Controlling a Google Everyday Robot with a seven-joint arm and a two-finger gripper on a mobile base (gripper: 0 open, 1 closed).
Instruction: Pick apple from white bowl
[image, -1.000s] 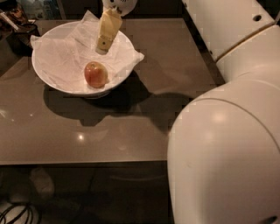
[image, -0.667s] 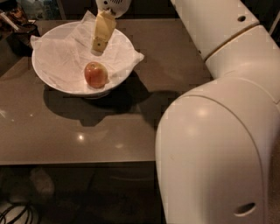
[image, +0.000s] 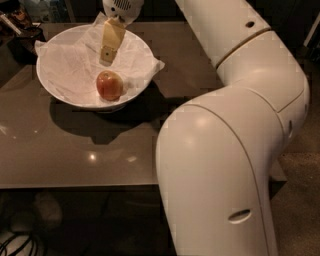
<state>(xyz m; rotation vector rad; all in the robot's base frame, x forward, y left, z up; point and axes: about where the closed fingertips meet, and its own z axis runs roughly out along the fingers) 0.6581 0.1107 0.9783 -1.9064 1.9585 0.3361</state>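
The apple (image: 109, 85), small and red-orange with a yellowish patch, lies in the near part of the white bowl (image: 46, 85). The bowl is wide and lined with crinkled white paper (image: 150, 66) that sticks out past the rim. It stands on the far left of a brown table. My gripper (image: 107, 58) hangs from above over the bowl's middle, a little behind and above the apple, apart from it. It holds nothing that I can see.
My large white arm (image: 230, 150) fills the right side and hides the table's right part. Dark objects (image: 20, 30) stand at the far left corner beside the bowl. The table's front edge (image: 75, 186) runs below; cables (image: 15, 242) lie on the floor.
The gripper has shifted a little to the left over the bowl, closer above the apple. The arm's elbow has swung left too. The apple and bowl have not moved.
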